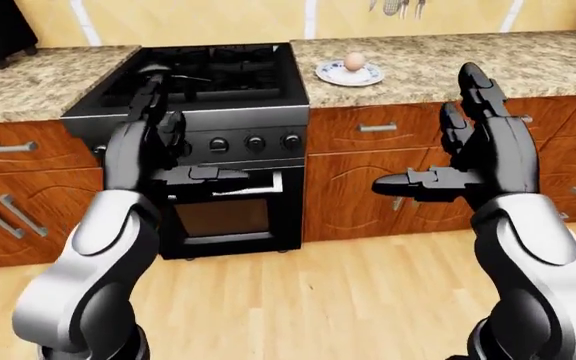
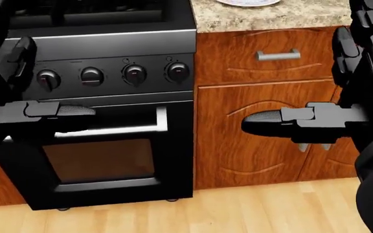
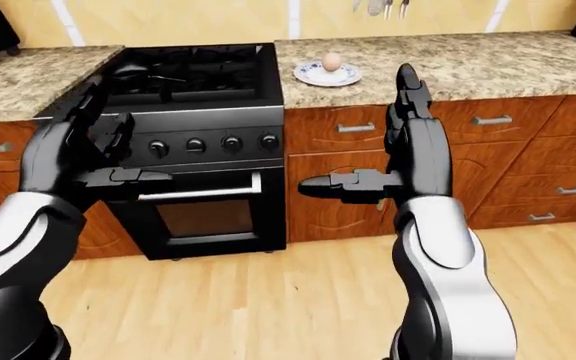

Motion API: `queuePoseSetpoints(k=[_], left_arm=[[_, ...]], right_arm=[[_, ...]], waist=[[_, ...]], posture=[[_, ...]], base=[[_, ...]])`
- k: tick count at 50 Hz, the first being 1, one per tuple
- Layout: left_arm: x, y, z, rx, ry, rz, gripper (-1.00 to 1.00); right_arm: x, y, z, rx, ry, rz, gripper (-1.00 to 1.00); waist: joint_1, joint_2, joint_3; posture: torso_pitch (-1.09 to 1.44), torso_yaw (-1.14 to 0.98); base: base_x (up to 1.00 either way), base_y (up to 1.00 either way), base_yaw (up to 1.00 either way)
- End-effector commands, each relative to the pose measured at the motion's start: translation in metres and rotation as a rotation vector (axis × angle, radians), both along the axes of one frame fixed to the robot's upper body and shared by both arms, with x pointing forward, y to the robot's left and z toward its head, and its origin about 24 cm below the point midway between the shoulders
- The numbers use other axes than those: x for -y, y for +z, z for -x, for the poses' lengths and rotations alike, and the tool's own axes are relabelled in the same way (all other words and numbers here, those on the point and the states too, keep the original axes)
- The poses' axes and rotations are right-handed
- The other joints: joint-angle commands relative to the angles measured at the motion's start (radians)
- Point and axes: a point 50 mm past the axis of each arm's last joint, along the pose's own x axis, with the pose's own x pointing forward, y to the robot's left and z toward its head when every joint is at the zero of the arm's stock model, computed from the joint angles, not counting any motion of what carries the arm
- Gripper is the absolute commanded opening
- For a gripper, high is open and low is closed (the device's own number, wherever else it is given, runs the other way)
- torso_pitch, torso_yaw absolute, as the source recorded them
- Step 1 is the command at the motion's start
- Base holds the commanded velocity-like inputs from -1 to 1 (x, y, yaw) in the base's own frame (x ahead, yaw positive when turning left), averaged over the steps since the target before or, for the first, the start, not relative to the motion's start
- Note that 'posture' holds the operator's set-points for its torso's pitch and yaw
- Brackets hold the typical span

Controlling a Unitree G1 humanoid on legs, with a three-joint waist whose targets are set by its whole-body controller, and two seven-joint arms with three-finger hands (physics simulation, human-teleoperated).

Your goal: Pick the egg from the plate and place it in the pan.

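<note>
Both eye views looked from head height across the floor at the stove [image 1: 208,97] and counter [image 1: 448,64], well back, taking in whole cabinets. The head view sat much closer and lower-angled, with the oven door [image 2: 102,155] only part of the view. All three shared the stove's knobs [image 2: 134,74].

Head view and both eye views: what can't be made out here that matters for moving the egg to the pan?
- Pan: dark on the black stove in the eye views, outline hard to tell; left robot hand overlaps it.
- Egg: small in the eye views; cut off the head view's top edge, where only the plate rim shows.
- Plate pattern: too small.
</note>
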Motion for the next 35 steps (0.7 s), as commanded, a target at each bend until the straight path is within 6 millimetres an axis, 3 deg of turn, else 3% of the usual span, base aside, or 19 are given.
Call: queuePoseSetpoints(k=[1,3,5,7,8,9,10,13,16,18,20,21,22,23,29,31,33,34,35], left_arm=[[-0.0036,0.0169,0.0056,0.1,0.028,-0.001,1.0],[-0.0032,0.0176,0.0062,0.101,0.028,0.0,1.0],[-0.002,0.0161,0.0057,0.099,0.025,-0.001,1.0],[-0.0025,0.0175,0.0061,0.1,0.026,-0.001,1.0],[-0.0025,0.0172,0.0058,0.1,0.027,0.0,1.0],[-0.0017,0.0166,0.0057,0.1,0.025,-0.001,1.0],[-0.0008,0.0156,0.0057,0.099,0.021,-0.002,1.0],[-0.0006,0.0172,0.0066,0.101,0.02,-0.002,1.0],[-0.0008,0.0165,0.006,0.1,0.02,-0.003,1.0],[-0.0008,0.0166,0.0063,0.101,0.021,-0.005,1.0],[-0.0006,0.0153,0.0059,0.099,0.02,-0.005,1.0],[-0.0006,0.0155,0.0062,0.099,0.02,-0.005,1.0],[-0.0007,0.0158,0.0064,0.099,0.02,-0.006,1.0],[-0.0006,0.0155,0.0064,0.099,0.02,-0.006,1.0],[0.0,0.0159,0.0065,0.098,0.02,-0.008,1.0],[-0.0002,0.0154,0.0061,0.097,0.021,-0.008,1.0],[0.0003,0.0161,0.0065,0.097,0.02,-0.009,1.0],[0.0001,0.0158,0.0061,0.098,0.021,-0.009,1.0],[0.0,0.0161,0.0061,0.098,0.02,-0.009,1.0]], right_arm=[[-0.0049,0.0131,0.0047,0.089,0.029,0.01,1.0],[-0.0045,0.0123,0.004,0.089,0.029,0.011,1.0],[-0.0047,0.012,0.0043,0.086,0.032,0.015,1.0],[-0.0045,0.0138,0.005,0.089,0.029,0.014,1.0],[-0.0042,0.0121,0.0037,0.088,0.03,0.015,1.0],[-0.0054,0.0121,0.0039,0.086,0.033,0.016,1.0],[-0.0053,0.0122,0.004,0.086,0.034,0.015,1.0],[-0.0059,0.0125,0.0047,0.084,0.039,0.015,1.0],[-0.0057,0.0114,0.0038,0.083,0.04,0.015,1.0],[-0.0065,0.0124,0.0044,0.084,0.041,0.016,1.0],[-0.0067,0.0127,0.0045,0.083,0.043,0.017,1.0],[-0.0066,0.0124,0.0046,0.082,0.044,0.017,1.0],[-0.007,0.0125,0.0046,0.082,0.045,0.017,1.0],[-0.0066,0.0121,0.0045,0.082,0.044,0.017,1.0],[-0.0065,0.0118,0.0038,0.081,0.044,0.016,1.0],[-0.0059,0.0137,0.0048,0.083,0.043,0.014,1.0],[-0.0061,0.0129,0.0043,0.083,0.043,0.014,1.0],[-0.0065,0.0123,0.0037,0.082,0.044,0.014,1.0],[-0.0066,0.0119,0.0036,0.081,0.046,0.013,1.0]], waist=[[0.005,0.003,-0.015],[0.003,0.022,-0.004],[-0.002,0.056,-0.007],[-0.005,0.123,-0.031],[0.006,0.079,-0.021],[0.0,0.094,-0.017],[0.005,0.09,-0.019],[0.008,0.065,-0.026],[0.01,0.034,-0.014],[0.014,-0.001,-0.017],[0.013,-0.071,-0.036],[0.005,-0.019,-0.024],[0.013,-0.04,-0.024],[0.006,-0.036,-0.025],[0.004,0.02,-0.009],[-0.002,0.056,-0.01],[-0.006,0.124,-0.033],[0.005,0.076,-0.022],[-0.001,0.097,-0.019]], posture=[[0.0,0.0],[0.0,0.0],[0.0,0.0],[0.0,0.0],[0.0,0.0],[0.0,0.0],[0.0,0.0],[0.0,0.0],[0.0,0.0],[0.0,0.0],[0.0,0.0],[0.0,0.0],[0.0,0.0],[0.0,0.0],[0.0,0.0],[0.0,0.0],[0.0,0.0],[0.0,0.0],[0.0,0.0]], base=[[0.13,0.0,0.0],[0.14,0.0,0.0],[0.13,0.0,0.0],[0.13,0.0,0.0],[0.14,0.0,0.0],[0.13,0.0,0.0],[0.14,0.0,0.0],[0.13,0.0,0.0],[0.13,0.0,0.0],[0.13,0.0,0.0],[0.14,0.0,0.0],[0.13,0.0,0.0],[0.13,0.0,0.0],[0.14,0.0,0.0],[0.13,0.0,0.0],[0.13,0.0,0.0],[0.14,0.0,0.0],[0.14,0.0,0.0],[0.13,0.0,0.0]])
